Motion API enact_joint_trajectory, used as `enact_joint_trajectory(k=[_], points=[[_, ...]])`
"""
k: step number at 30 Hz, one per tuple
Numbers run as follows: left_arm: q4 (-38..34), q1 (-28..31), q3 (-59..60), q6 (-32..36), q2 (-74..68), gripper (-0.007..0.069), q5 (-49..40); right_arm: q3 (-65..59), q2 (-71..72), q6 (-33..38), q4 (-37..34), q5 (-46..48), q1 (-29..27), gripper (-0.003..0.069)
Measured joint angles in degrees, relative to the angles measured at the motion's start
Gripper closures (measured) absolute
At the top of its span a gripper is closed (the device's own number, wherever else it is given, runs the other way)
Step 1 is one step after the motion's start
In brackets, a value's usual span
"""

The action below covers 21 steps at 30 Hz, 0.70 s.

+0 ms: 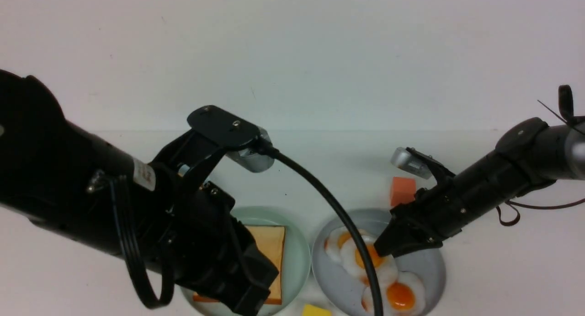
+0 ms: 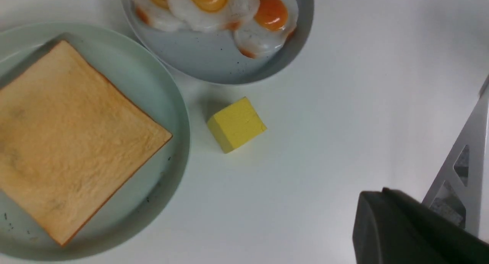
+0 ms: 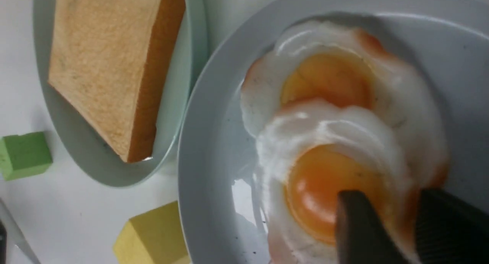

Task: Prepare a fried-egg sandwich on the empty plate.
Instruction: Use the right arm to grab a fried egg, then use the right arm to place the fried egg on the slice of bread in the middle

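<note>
The top fried egg (image 3: 328, 141) lay on the grey plate (image 3: 198, 161), partly over another egg. It looked light, soft and floppy, with a glossy surface that could slip. I judged that it was best taken at the thin white rim, with a flat pinch, and lifted slowly so that it would not drag the egg below. The right gripper (image 3: 397, 206) was down on this egg: its two fingers (image 3: 355, 225) stood a little apart, with the rim beside the yolk between them. Whether the pads already pressed the egg I could not tell. Of the sandwich only the bottom was there: one toast slice (image 2: 68, 141) lay flat on the mint-green plate (image 2: 172, 103), just beside the grey plate, with no egg on it. The left gripper (image 2: 382, 218) was fully closed, held nothing and hung over the bare table (image 2: 324, 103) near the yellow cube (image 2: 236, 123)
</note>
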State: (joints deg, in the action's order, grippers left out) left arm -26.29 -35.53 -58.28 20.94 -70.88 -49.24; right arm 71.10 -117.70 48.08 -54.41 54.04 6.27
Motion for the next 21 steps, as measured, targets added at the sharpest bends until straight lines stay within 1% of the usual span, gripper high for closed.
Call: enact_joint_trajectory(k=[2,3,4,5,7,8,10,12,15,19,21], points=[[0.7,0.0,0.0,-0.5,0.0,0.0638,0.0,0.0,0.0,0.0,-0.1,0.2,0.0,0.0575],[1.0,0.0,0.0,-0.7,0.0,0.0638,0.0,0.0,0.0,0.0,-0.1,0.2,0.0,0.0575],[1.4,0.0,0.0,-1.0,0.0,0.0638,0.0,0.0,0.0,0.0,-0.2,0.4,0.0,0.0609],[3.2,0.0,0.0,-2.3,0.0,0.0638,0.0,0.0,0.0,0.0,-0.2,0.8,0.0,0.0617],[5.2,0.0,0.0,-3.7,0.1,0.0638,-0.1,0.0,0.1,0.0,-0.2,1.3,0.0,0.0615],[7.2,0.0,0.0,-5.7,0.5,0.0638,-0.6,0.0,0.5,0.0,-0.2,1.6,0.0,0.0615],[8.6,0.0,0.0,-7.0,1.0,0.0638,-1.2,0.0,1.2,0.0,-0.1,1.8,0.0,0.0615],[11.9,0.0,0.2,-10.0,3.5,0.0638,-2.6,0.1,3.6,0.0,0.0,2.2,0.0,0.0615],[14.4,0.0,1.7,-12.9,7.7,0.0638,-3.7,1.7,6.7,-0.4,0.0,2.9,0.6,0.0615],[15.8,0.0,4.9,-15.5,12.2,0.0638,-4.2,5.1,8.2,-2.7,0.0,3.0,3.6,0.0615],[16.7,0.0,8.7,-18.2,15.6,0.0638,-4.4,8.2,7.9,-5.3,0.4,2.3,7.7,0.0615]])
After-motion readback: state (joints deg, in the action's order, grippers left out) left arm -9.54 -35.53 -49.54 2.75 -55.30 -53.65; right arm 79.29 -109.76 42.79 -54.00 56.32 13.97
